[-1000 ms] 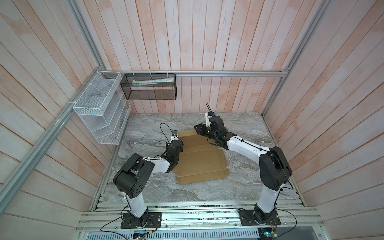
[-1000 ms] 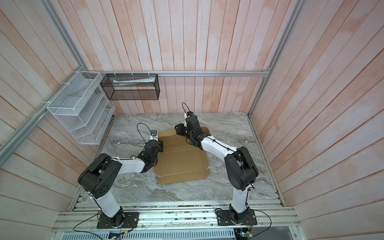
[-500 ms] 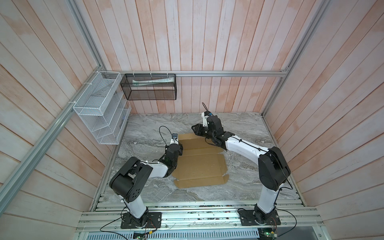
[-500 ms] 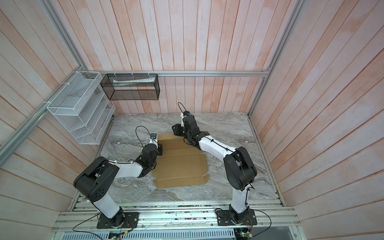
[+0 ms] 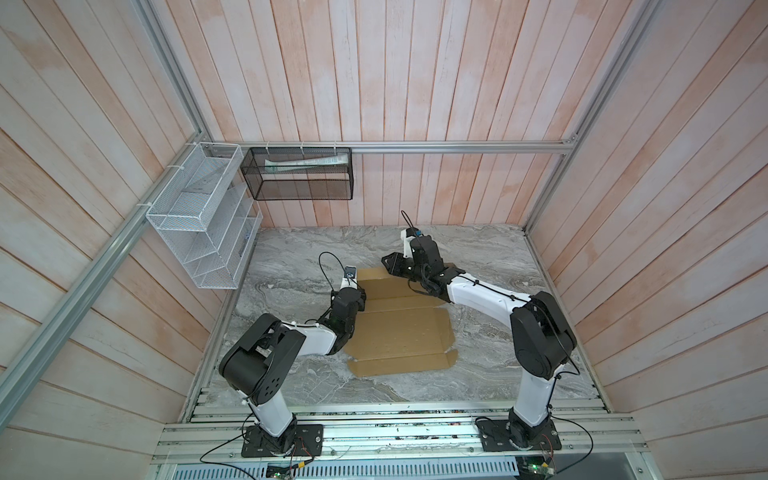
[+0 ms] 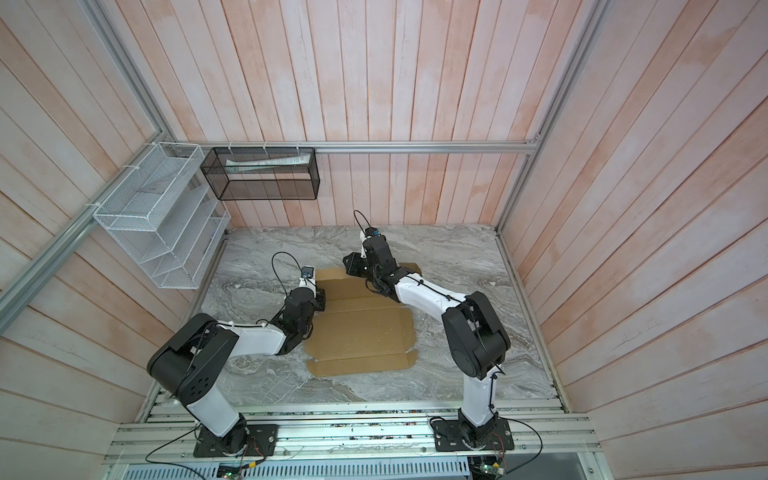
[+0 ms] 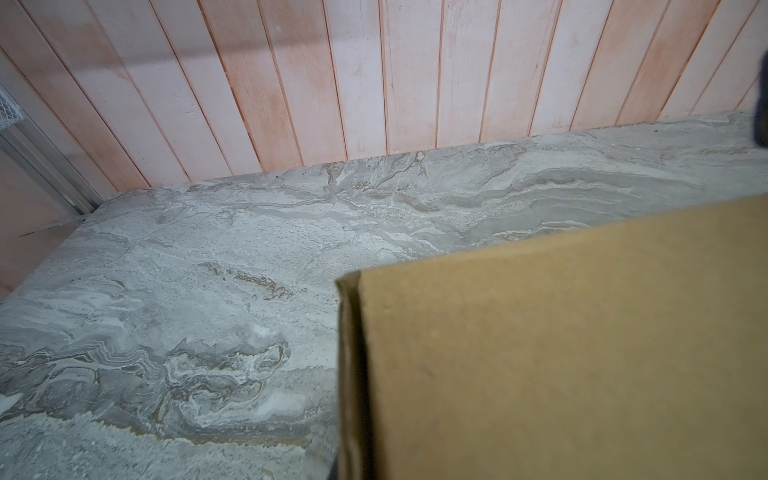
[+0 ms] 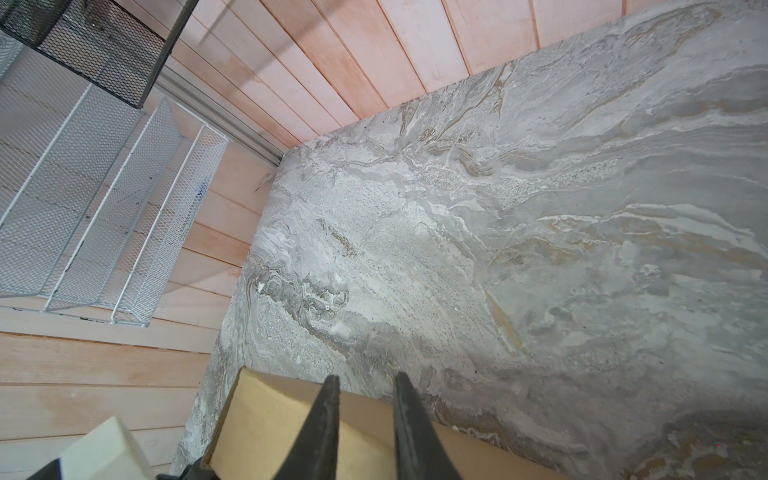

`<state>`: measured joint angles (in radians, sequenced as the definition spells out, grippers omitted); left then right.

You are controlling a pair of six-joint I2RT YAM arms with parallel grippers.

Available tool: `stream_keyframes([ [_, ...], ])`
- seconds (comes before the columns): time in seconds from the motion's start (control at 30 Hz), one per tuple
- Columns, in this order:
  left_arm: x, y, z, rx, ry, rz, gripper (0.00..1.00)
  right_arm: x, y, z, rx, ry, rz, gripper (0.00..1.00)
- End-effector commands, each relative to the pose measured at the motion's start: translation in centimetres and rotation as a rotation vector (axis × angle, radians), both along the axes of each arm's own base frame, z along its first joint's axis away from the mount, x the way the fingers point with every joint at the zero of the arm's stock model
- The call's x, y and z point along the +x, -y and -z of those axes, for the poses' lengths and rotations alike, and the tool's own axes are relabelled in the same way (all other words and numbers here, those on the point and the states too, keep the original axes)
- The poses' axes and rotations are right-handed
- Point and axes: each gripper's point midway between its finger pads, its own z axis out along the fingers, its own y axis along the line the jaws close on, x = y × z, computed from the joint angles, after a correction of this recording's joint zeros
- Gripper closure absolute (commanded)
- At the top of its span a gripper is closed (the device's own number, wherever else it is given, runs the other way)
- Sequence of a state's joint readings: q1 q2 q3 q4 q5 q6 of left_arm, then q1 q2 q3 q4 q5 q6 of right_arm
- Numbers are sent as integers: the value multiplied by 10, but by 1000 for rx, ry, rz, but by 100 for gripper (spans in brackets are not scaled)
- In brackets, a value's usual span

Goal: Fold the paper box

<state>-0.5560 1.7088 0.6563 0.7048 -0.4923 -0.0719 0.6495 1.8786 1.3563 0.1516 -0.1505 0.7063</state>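
paper box lies unfolded at centre of both top views; left gripper clenched at its left edge, grip unclear; right gripper part-open over its upper edge, so pin left and fold along the crease slowly.

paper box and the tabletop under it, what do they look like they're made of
Paper box: tan corrugated cardboard by the look of it, matte and unprinted, with pressed creases. Its cut edge looks thick and layered in the left wrist view.
Tabletop: a grey, veined marble look with a mostly dull finish. Whether it is real stone or a printed surface cannot be told.
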Motion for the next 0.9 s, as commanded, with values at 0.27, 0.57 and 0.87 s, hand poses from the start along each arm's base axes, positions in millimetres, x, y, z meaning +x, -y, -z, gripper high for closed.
stream_keyframes([
  [0.27,-6,-3,15,50,-52,-19,73,-4,1,23,-22,-36,14,76],
  [0.57,1,-1,18,64,-56,-39,71,-3,1,21,-23,-36,17,77],
  [0.87,3,-2,18,40,-52,-61,85,-3,1,22,-22,-40,19,77],
])
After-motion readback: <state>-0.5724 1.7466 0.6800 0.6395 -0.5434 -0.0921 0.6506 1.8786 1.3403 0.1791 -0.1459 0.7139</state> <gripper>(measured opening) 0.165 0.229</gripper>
